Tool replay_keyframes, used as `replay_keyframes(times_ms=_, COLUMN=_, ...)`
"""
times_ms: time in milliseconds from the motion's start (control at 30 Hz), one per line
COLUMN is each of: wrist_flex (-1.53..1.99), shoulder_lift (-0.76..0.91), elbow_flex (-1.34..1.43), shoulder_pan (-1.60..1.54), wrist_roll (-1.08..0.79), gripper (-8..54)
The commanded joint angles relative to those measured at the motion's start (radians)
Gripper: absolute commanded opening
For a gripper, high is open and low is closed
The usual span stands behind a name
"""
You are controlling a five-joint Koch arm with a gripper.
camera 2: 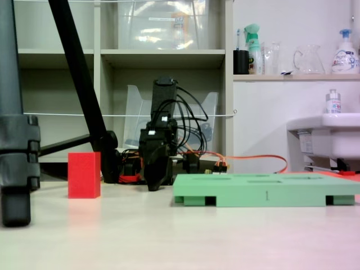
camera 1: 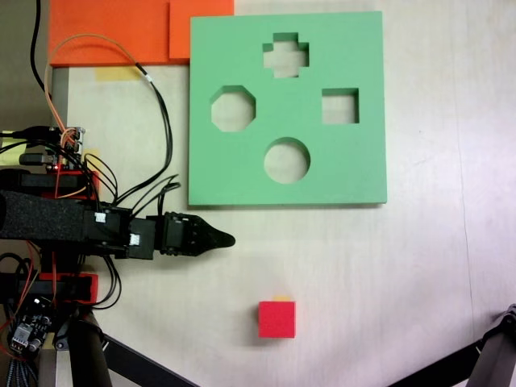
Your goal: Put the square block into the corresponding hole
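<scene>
Nothing is being carried yet, so I would say the job is sitting at its very first step: getting to the square block [camera 1: 276, 319] and picking it up. The red cube is standing on the bare bench [camera 1: 387, 274], well apart from the green board [camera 1: 242, 177], on the lower side of it in the fixed view from above. In the low fixed view it [camera 2: 84, 175] is resting upright to the left of the arm.

The gripper [camera 1: 226, 239] is hanging low over the bench, just below the board's lower left corner as the top-down view shows it, and pointing toward the right. Its fingers are touching neither the block nor the board, and they are holding nothing. From above they are reading as one dark tapered tip, and from the low view they are lined up one behind the other, so I cannot tell whether they are parted or pressed together.

The corresponding hole [camera 1: 340, 106], the square cutout on the right side of the board, is lying open and unfilled. The next move, as I judge it, calls for swinging down toward the cube, spreading the fingers wide enough to straddle it, and squaring them to its flat faces before closing.
</scene>
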Motion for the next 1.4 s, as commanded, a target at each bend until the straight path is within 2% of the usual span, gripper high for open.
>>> replay_keyframes(times_ms=0, wrist_flex=0.035, shoulder_lift=0.077, elbow_flex=0.072, shoulder_pan=0.052, wrist_roll=0.121, gripper=33.7)
replay_keyframes(times_ms=200, wrist_flex=0.035, shoulder_lift=0.077, elbow_flex=0.072, shoulder_pan=0.052, wrist_roll=0.235, gripper=33.7)
replay_keyframes(times_ms=433, wrist_flex=-0.121, shoulder_lift=0.077, elbow_flex=0.041, shoulder_pan=0.054, wrist_roll=0.834, gripper=32.2)
replay_keyframes(times_ms=533, wrist_flex=-0.098, shoulder_lift=0.078, elbow_flex=-0.055, shoulder_pan=0.061, wrist_roll=0.953, gripper=32.1)
replay_keyframes(times_ms=700, wrist_flex=0.227, shoulder_lift=0.058, elbow_flex=-0.348, shoulder_pan=0.072, wrist_roll=1.187, gripper=31.1)
replay_keyframes(times_ms=867, wrist_flex=0.520, shoulder_lift=0.034, elbow_flex=-0.592, shoulder_pan=0.078, wrist_roll=1.295, gripper=31.1)
replay_keyframes(times_ms=1000, wrist_flex=0.805, shoulder_lift=-0.074, elbow_flex=-0.894, shoulder_pan=0.132, wrist_roll=1.315, gripper=32.2)
replay_keyframes(times_ms=1133, wrist_flex=1.161, shoulder_lift=-0.270, elbow_flex=-1.235, shoulder_pan=0.153, wrist_roll=1.304, gripper=41.7)
replay_keyframes(times_ms=1200, wrist_flex=1.180, shoulder_lift=-0.311, elbow_flex=-1.273, shoulder_pan=0.166, wrist_roll=1.275, gripper=46.1)
replay_keyframes(times_ms=1367, wrist_flex=1.178, shoulder_lift=-0.420, elbow_flex=-1.331, shoulder_pan=0.225, wrist_roll=1.235, gripper=52.1)
